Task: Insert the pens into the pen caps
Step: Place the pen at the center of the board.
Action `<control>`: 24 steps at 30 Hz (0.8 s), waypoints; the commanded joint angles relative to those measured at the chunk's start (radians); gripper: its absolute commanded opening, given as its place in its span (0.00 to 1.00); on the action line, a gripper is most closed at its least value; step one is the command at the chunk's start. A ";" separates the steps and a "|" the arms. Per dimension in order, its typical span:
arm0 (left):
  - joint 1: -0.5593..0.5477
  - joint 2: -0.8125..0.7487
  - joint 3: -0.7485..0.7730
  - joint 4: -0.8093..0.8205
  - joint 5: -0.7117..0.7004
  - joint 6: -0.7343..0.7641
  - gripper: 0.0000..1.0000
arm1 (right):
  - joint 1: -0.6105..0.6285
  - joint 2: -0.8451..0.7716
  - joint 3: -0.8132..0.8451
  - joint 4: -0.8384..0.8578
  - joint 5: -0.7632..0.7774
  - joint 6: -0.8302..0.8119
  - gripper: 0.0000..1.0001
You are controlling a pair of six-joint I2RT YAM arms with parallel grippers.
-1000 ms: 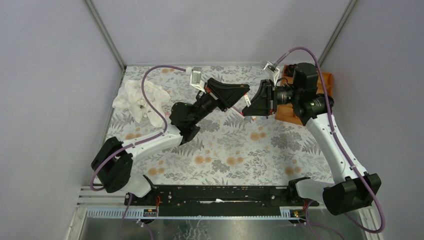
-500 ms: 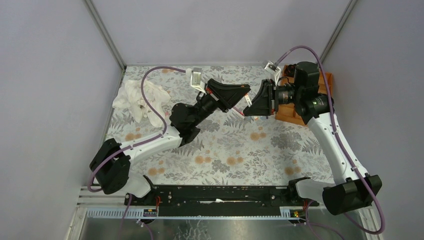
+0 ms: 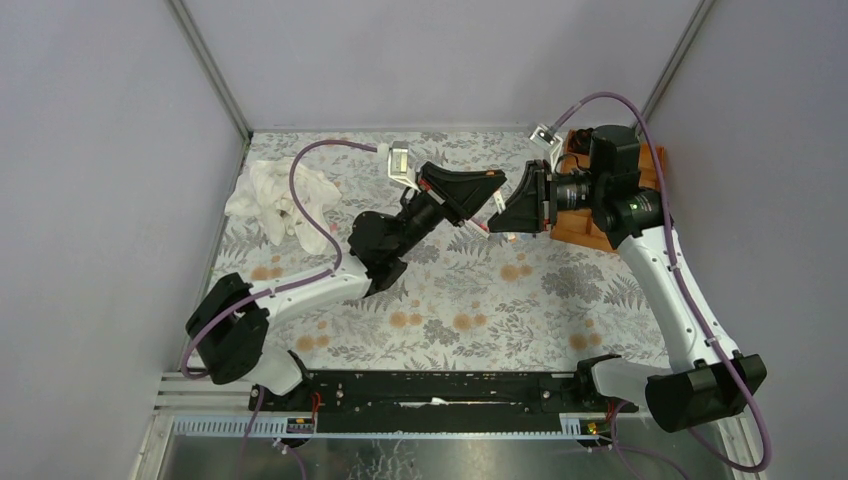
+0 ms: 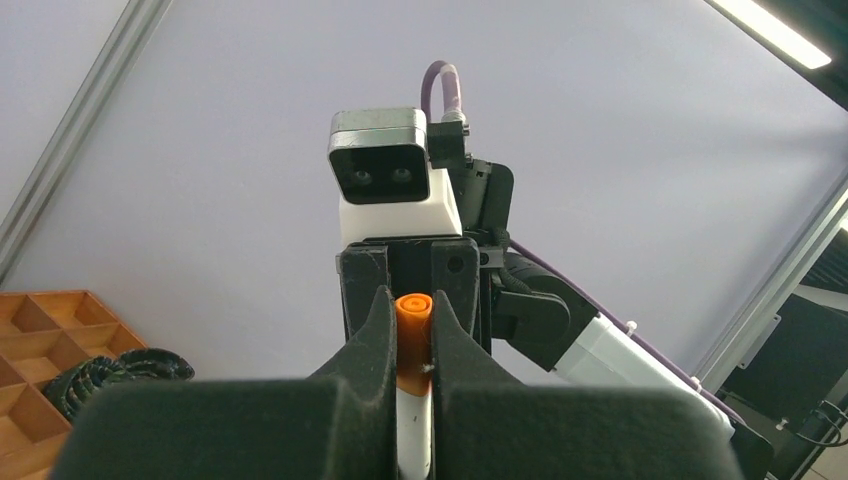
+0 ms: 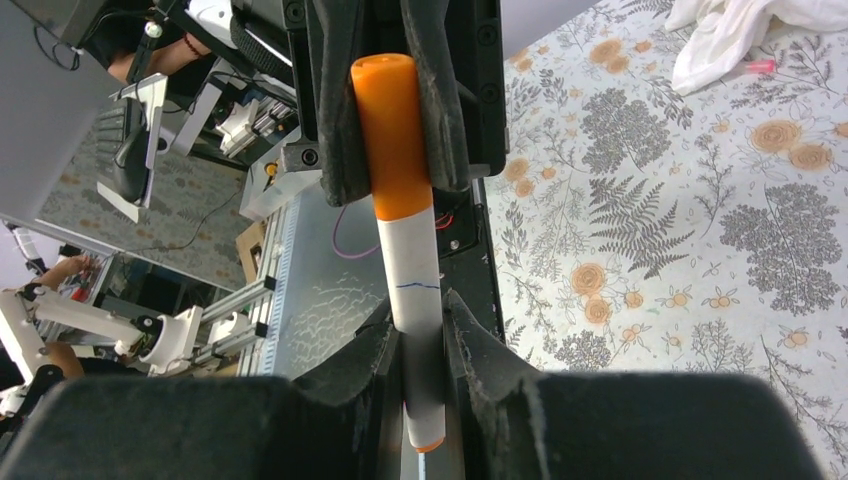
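A white-barrelled pen (image 5: 412, 290) with an orange pen cap (image 5: 392, 130) on its far end spans between my two grippers, held in the air over the back of the table. My right gripper (image 5: 420, 340) is shut on the white barrel. My left gripper (image 4: 412, 350) is shut on the orange cap (image 4: 411, 320), and some white barrel (image 4: 413, 430) shows below it. From above, the left gripper (image 3: 493, 188) and right gripper (image 3: 496, 220) meet tip to tip around the pen (image 3: 490, 212). A pinkish-red pen (image 5: 760, 67) lies by the cloth.
A wooden compartment tray (image 3: 575, 228) stands at the back right under the right wrist and holds a black coiled item (image 4: 110, 372). A crumpled white cloth (image 3: 275, 198) lies at the back left. A floral cloth (image 3: 450, 300) covers the table.
The left arm has barely moved. Both grips are unchanged.
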State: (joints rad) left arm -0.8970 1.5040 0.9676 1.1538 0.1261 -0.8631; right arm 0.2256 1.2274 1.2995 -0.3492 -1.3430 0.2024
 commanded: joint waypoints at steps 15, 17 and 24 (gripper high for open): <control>-0.075 -0.016 -0.057 -0.492 0.505 -0.038 0.07 | -0.018 -0.016 -0.058 0.387 0.254 0.054 0.00; -0.068 -0.002 -0.026 -0.496 0.495 -0.039 0.11 | -0.008 -0.022 -0.074 0.385 0.253 0.049 0.00; -0.063 0.018 0.033 -0.515 0.467 -0.038 0.47 | 0.006 -0.026 -0.095 0.368 0.261 0.027 0.00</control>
State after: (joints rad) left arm -0.8726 1.4811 1.0168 0.8669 0.2455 -0.8787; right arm 0.2276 1.1801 1.1767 -0.1818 -1.2888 0.2207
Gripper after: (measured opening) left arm 0.379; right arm 0.213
